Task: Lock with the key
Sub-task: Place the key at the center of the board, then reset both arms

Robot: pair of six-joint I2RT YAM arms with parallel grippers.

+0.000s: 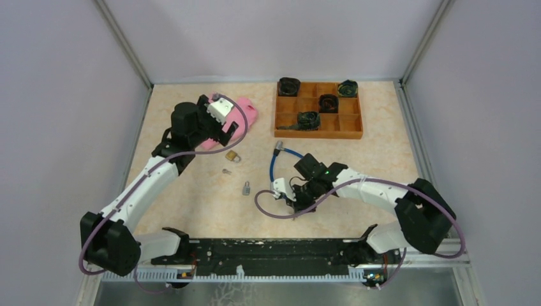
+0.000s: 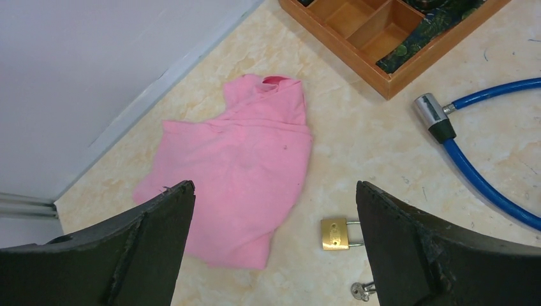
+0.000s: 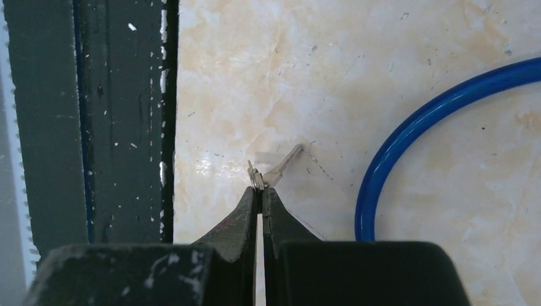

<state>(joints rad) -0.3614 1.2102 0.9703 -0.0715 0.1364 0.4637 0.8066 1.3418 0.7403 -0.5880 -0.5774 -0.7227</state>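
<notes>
The table [image 1: 191, 210] is the broadest thing, walled by pale panels [image 1: 64, 95] on three sides. Its bare stretch lies between my two grippers.

A dark rail [image 3: 96, 115] runs along the table edge just left of my right fingertips. The orange tray [image 2: 395, 86] sits ahead and right of my left fingers, well apart from them. Its near corner faces me.

The pink cloth [image 2: 236, 159] lies flat ahead of my left finger [image 2: 147, 242], and its near hem reaches in between both fingers.

The blue cable [image 3: 395, 153] curves close by on the right of my right tips, not touching them. Its metal end points toward the tray.

The brass padlock [image 2: 335, 233] lies just inside my left gripper's right finger, with open floor around it. A grey padlock [image 1: 245, 188] rests between the two arms. A silver bit [image 2: 360, 291] peeks out beside that same right finger, too small to name.

My left gripper [image 2: 274, 188] is spread to its widest and is empty. My right gripper [image 3: 260, 191] is pinched tight on the key [image 3: 281, 169], gripping its head. The blade points away and rightward over bare table.
</notes>
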